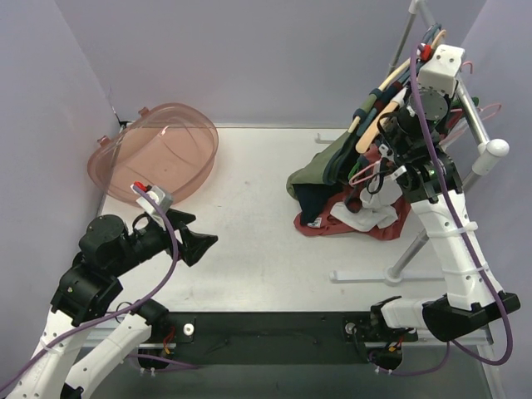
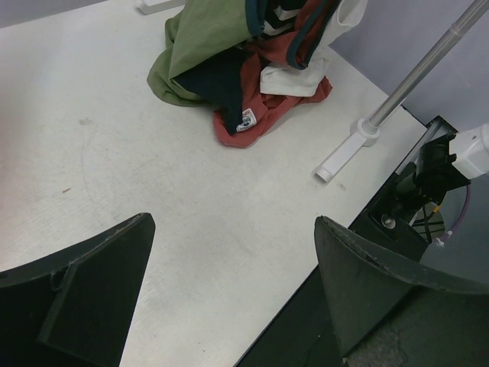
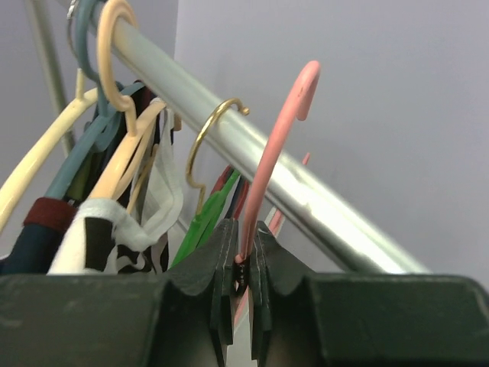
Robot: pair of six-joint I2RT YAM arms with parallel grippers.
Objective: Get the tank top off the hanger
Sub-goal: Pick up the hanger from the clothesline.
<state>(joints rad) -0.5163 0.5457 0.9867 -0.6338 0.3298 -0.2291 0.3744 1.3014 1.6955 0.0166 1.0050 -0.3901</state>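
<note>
A pink hanger [image 3: 267, 168] has its hook lifted clear of the metal rail [image 3: 328, 210] of the clothes rack. My right gripper [image 3: 244, 233] is shut on its thin neck just below the rail, high at the back right [image 1: 455, 104]. Several garments hang from neighbouring hangers and sag into a heap [image 1: 341, 195] of green, navy, red and white cloth on the table. Which of them is the tank top on the pink hanger I cannot tell. A white and black striped piece [image 3: 99, 245] hangs left of the jaws. My left gripper [image 1: 204, 241] is open above bare table [image 2: 229, 222], well short of the heap [image 2: 229, 84].
A pink translucent basket [image 1: 158, 158] lies at the back left. The rack's upright pole [image 2: 428, 69] and white foot [image 1: 366, 276] stand at the right. Cream, blue and gold hangers [image 3: 122, 130] crowd the rail.
</note>
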